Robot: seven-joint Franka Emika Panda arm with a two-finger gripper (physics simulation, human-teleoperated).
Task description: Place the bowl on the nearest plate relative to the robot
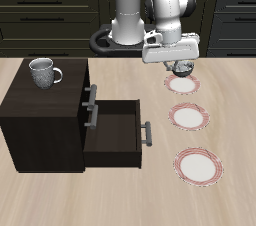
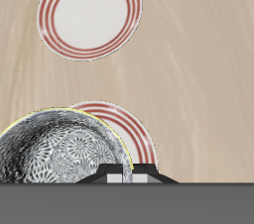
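Bowl (image 2: 62, 154) in fingers (image 2: 120, 177) overlaps plate (image 2: 127, 129); mug (image 1: 43, 72) well apart.

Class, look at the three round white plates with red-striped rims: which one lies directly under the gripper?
The plate farthest back, nearest the robot's base. The gripper holds the small speckled grey bowl above it; the other two lie uncovered nearer the table's front edge.
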